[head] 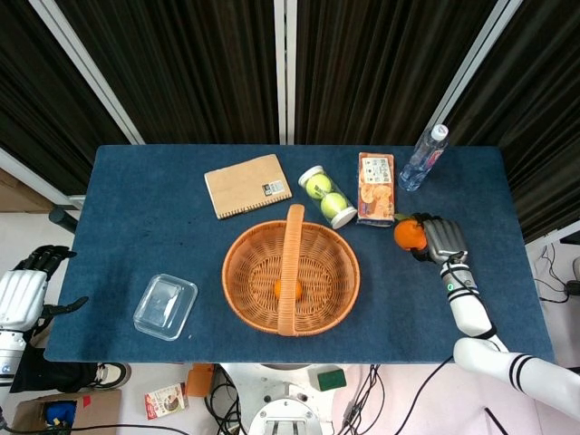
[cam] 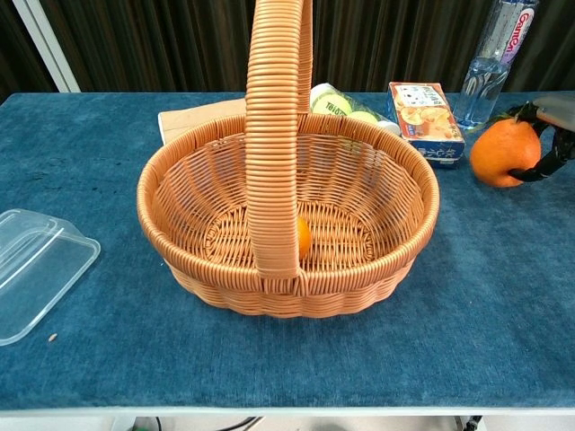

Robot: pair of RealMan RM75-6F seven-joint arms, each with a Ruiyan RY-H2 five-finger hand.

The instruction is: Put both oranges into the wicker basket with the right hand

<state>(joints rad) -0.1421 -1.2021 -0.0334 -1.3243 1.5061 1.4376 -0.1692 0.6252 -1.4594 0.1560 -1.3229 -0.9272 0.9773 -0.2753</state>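
Note:
The wicker basket [head: 328,299] [cam: 404,242] stands at the table's front middle, its handle running front to back. One orange [head: 288,289] [cam: 303,238] lies inside it, partly behind the handle. The second orange [head: 409,234] [cam: 504,153] sits on the blue cloth to the right of the basket. My right hand [head: 437,238] [cam: 555,144] wraps around it from the right, fingers curled against its far side and thumb at the near side. My left hand [head: 25,290] hangs off the table's left edge, holding nothing, fingers apart.
A clear plastic box [head: 166,306] [cam: 31,269] lies front left. Behind the basket are a notebook [head: 246,185], a tube of tennis balls [head: 326,196] [cam: 346,106], a biscuit box [head: 376,188] [cam: 424,122] and a water bottle [head: 422,157] [cam: 494,56].

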